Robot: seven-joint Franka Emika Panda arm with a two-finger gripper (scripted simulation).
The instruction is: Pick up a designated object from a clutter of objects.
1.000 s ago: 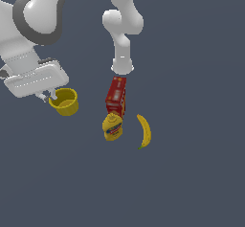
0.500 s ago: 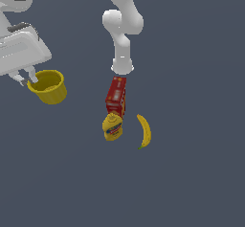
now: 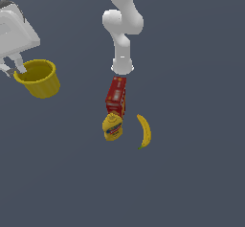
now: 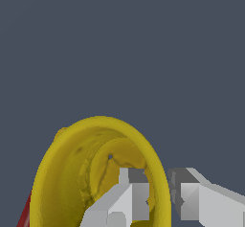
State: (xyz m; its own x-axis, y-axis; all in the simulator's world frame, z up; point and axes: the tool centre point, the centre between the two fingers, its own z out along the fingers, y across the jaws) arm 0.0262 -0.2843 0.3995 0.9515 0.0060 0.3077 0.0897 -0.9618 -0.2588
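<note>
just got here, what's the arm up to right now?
The gripper is shut on the yellow cup, pinching its wall with one finger inside the rim and one outside, as the wrist view shows. In the exterior view the cup hangs at the far left, well apart from the other items. The red box, mustard bottle and banana lie grouped near the arm's base, untouched.
</note>
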